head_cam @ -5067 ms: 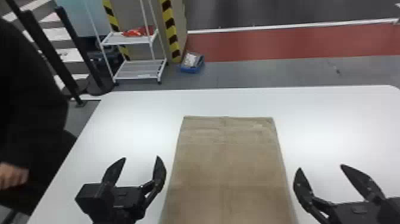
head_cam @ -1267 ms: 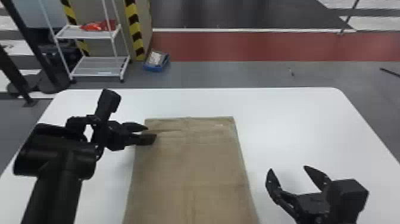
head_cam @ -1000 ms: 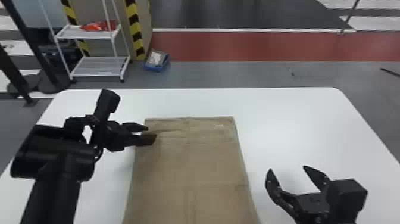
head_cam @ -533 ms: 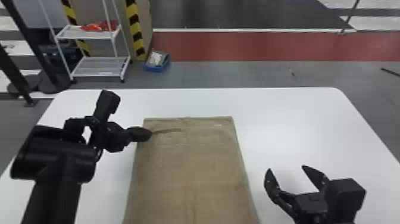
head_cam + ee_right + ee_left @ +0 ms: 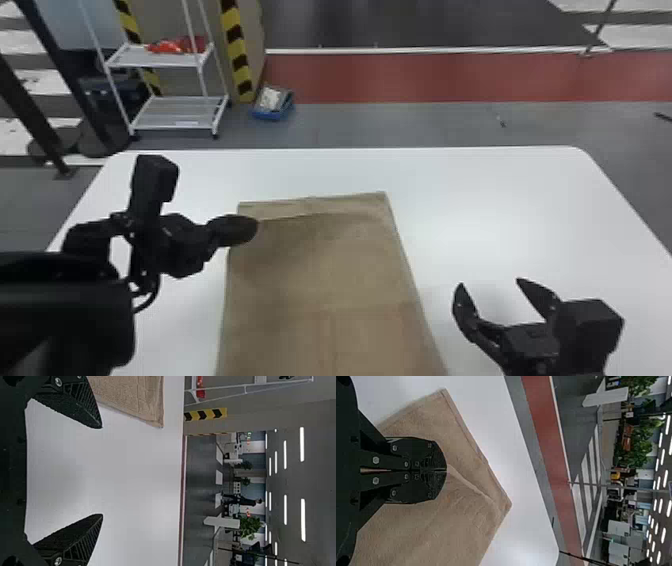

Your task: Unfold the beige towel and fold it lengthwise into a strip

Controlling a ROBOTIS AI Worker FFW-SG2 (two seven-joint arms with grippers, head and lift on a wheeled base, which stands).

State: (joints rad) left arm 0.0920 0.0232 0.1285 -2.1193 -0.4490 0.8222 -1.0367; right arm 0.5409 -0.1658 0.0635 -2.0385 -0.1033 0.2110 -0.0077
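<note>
"Where is the beige towel (image 5: 320, 280) being supported?"
"By the white table (image 5: 500, 200), a little left of its middle, with the towel's far edge being seen near the table's far edge."
"How is it being laid?"
"It is being spread as a broad, mostly flat panel. Near its far left corner it is being pinched, and a raised crease is being formed toward the far right corner."

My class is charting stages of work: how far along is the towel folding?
Done: the towel lies spread on the table, though I cannot tell whether every layer is open. In hand: the left hand is shut on it near its far left corner, creasing it. Left: the lengthwise fold; it is a broad sheet, and the right hand is open, empty.
</note>
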